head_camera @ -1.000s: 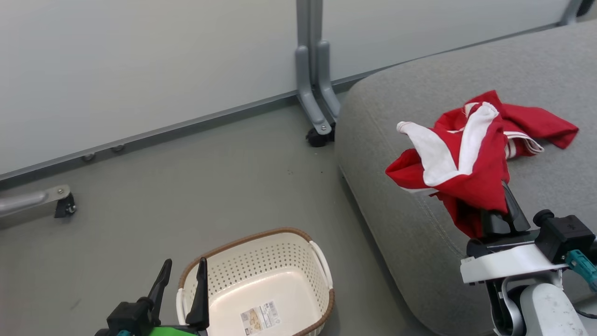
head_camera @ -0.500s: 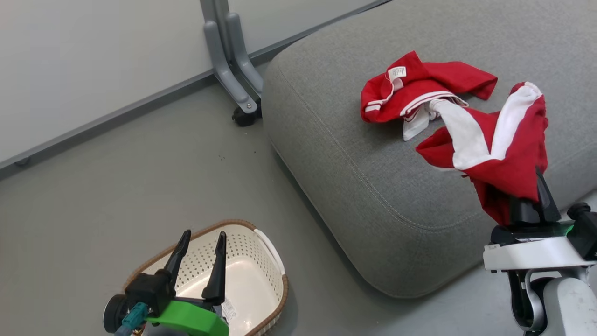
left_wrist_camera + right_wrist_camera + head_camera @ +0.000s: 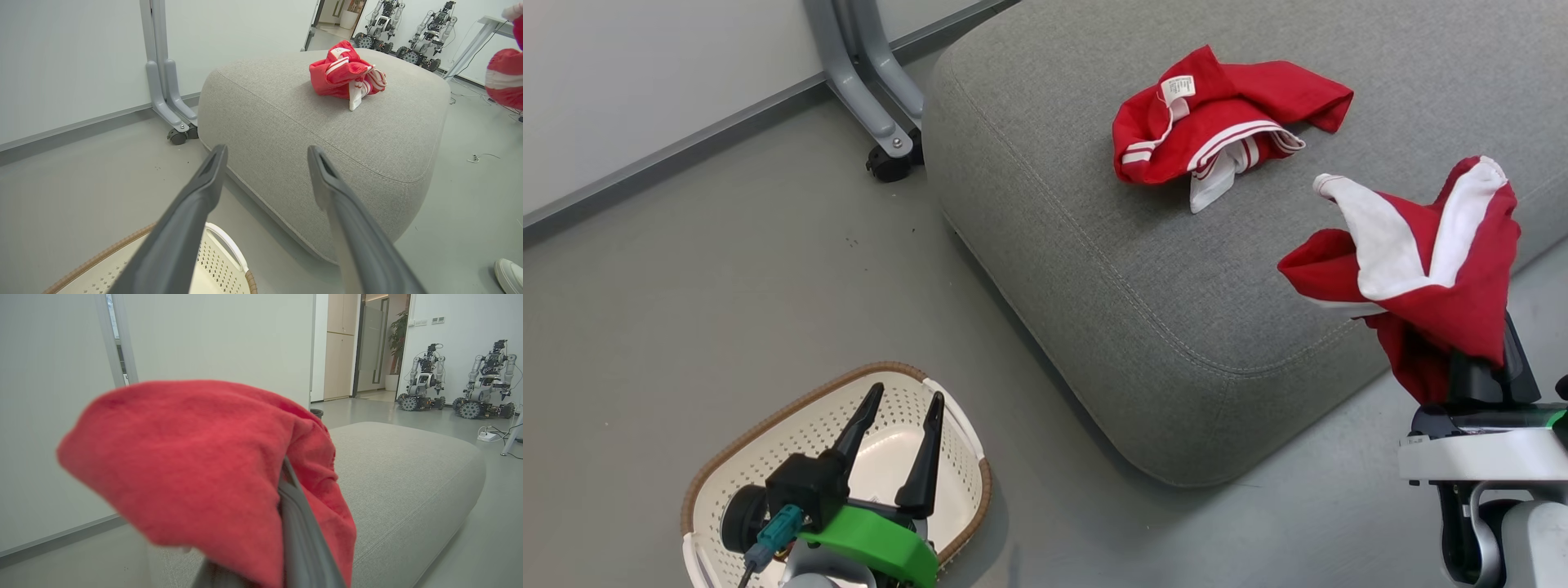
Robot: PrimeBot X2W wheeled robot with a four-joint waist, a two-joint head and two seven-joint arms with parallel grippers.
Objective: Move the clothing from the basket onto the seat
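Right end effector (image 3: 1491,358) grips clothing (image 3: 1429,269) — left end effector (image 3: 907,394) (spread) above basket (image 3: 768,416), robots (image 3: 425,384) beyond.

Head view looks steeply down on basket (image 3: 809,433) and seat (image 3: 1094,245). Left wrist view sits low over the basket, facing the seat; right wrist view, close behind a garment (image 3: 196,465), faces the same seat.
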